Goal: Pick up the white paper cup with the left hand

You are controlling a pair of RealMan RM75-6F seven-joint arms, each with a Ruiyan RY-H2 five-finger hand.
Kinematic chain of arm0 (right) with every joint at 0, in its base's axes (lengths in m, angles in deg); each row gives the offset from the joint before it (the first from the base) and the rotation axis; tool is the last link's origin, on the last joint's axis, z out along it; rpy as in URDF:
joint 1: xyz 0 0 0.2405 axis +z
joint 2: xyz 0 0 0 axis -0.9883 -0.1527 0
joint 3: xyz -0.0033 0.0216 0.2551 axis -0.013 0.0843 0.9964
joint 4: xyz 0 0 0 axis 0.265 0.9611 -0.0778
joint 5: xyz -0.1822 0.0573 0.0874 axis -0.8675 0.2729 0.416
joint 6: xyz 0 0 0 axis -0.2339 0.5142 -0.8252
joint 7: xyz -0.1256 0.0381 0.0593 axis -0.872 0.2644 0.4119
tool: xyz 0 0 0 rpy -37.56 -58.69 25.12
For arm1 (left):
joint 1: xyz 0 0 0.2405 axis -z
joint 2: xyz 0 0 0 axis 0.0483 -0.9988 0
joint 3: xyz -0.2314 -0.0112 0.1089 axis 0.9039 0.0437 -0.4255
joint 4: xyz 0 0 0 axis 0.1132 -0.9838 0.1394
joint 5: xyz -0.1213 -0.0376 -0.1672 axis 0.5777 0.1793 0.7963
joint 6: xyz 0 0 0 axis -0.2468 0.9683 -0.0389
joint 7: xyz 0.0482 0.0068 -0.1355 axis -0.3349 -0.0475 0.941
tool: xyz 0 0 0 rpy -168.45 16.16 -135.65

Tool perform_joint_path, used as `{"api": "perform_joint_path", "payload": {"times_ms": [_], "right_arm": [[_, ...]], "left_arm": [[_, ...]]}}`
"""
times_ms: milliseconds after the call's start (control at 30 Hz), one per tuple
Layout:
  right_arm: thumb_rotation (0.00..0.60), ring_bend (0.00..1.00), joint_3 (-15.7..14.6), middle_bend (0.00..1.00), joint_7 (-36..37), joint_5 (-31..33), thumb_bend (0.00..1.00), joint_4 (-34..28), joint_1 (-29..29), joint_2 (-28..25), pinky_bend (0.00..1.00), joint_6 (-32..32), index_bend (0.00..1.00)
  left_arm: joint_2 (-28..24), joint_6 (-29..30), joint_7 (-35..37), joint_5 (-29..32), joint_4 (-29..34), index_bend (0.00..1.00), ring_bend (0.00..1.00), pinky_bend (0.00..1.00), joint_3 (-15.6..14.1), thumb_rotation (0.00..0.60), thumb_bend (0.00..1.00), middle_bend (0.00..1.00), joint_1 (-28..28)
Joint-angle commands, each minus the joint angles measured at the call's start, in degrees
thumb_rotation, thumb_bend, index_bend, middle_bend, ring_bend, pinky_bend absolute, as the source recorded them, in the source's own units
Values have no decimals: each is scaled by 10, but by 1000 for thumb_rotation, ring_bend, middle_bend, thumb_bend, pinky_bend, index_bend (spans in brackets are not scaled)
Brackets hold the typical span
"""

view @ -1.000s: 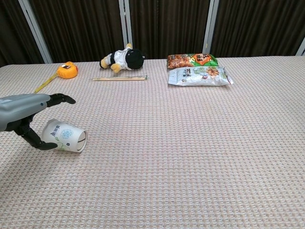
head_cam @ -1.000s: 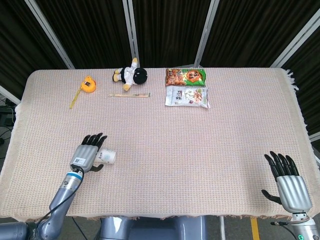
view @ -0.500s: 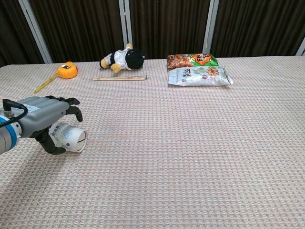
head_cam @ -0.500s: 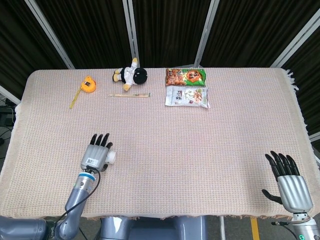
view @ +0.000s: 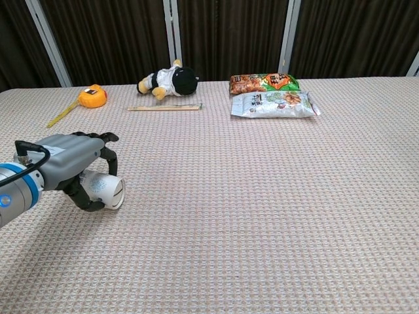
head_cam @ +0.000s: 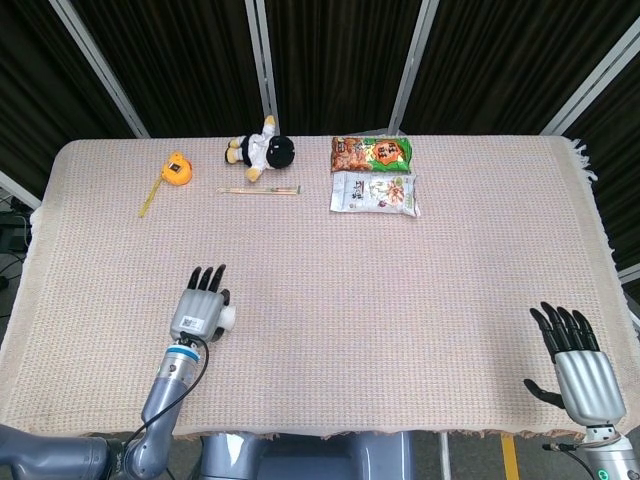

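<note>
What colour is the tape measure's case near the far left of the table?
Orange-yellow case on the tape measure, with its yellow tape pulled out; clearest in the chest view.

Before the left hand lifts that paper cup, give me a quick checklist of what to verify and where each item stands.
1. Left hand over the white paper cup: ok, fingers curl around the cup.
2. Firm grip: cannot tell, contact on the far side is hidden.
3. Cup orientation: lying on its side, open mouth facing right; ok if lifted level.
4. Cup off the tablecloth: not ok, appears to rest on it.
5. Nothing near the lift path: ok, tape measure and chopsticks lie far back.
6. Right hand out of the way: ok, open at the table's near right edge.
</note>
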Motion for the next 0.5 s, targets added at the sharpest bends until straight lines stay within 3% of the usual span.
{"api": "perform_joint_path", "payload": {"times_ms": [33, 367, 500], "right_arm": [[600, 0, -1, 0, -2, -1, 15, 0, 0, 1, 0, 0, 0], [600, 0, -1, 0, -5, -2, 16, 0, 0, 1, 0, -1, 0], [600, 0, 0, 0, -4, 1, 15, 0, 0, 1, 0, -1, 0]], "left_arm": [[-4, -8, 112, -55, 20, 432, 0, 0, 16, 600, 184, 0, -19], [16, -59, 451, -166, 1, 429, 0, 0, 31, 600, 185, 0, -60], [35, -73, 517, -213, -64, 427, 0, 0, 14, 600, 183, 0, -63]]}}
